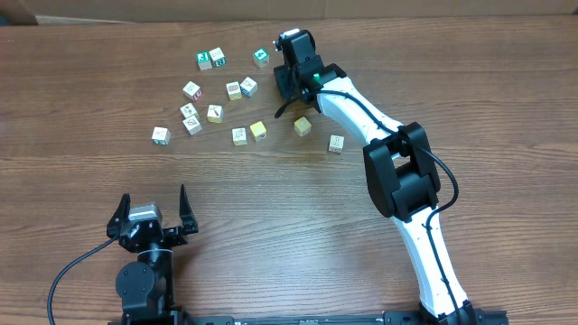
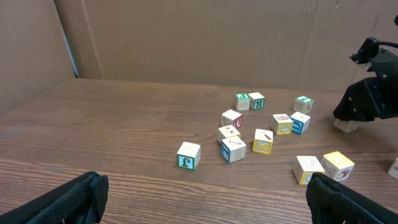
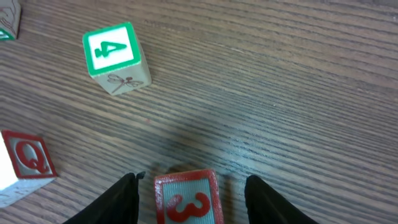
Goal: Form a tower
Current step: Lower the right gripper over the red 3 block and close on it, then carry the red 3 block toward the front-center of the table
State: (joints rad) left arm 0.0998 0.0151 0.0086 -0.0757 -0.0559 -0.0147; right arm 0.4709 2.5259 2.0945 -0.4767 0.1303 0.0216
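No tower is in view; the small wooden cubes lie singly on the table (image 1: pixel 289 226). My right gripper (image 1: pixel 285 90) points down at the back of the table. In the right wrist view it (image 3: pixel 189 186) is open around a cube with a red 3 (image 3: pixel 186 199). That cube stands on the wood between the two fingers, with a narrow gap on its left and a wider one on its right. A green 4 cube (image 3: pixel 116 56) and a red Q cube (image 3: pixel 25 163) lie close by. My left gripper (image 1: pixel 153 203) rests open and holds nothing near the front edge.
Several loose cubes are scattered left of the right gripper, among them green ones (image 1: pixel 211 60), yellow ones (image 1: pixel 258 131) and a green-marked one (image 2: pixel 188 155). Two more cubes (image 1: pixel 302 125) (image 1: pixel 336 143) lie beside the right arm. A cardboard wall (image 2: pixel 186 37) stands behind the table.
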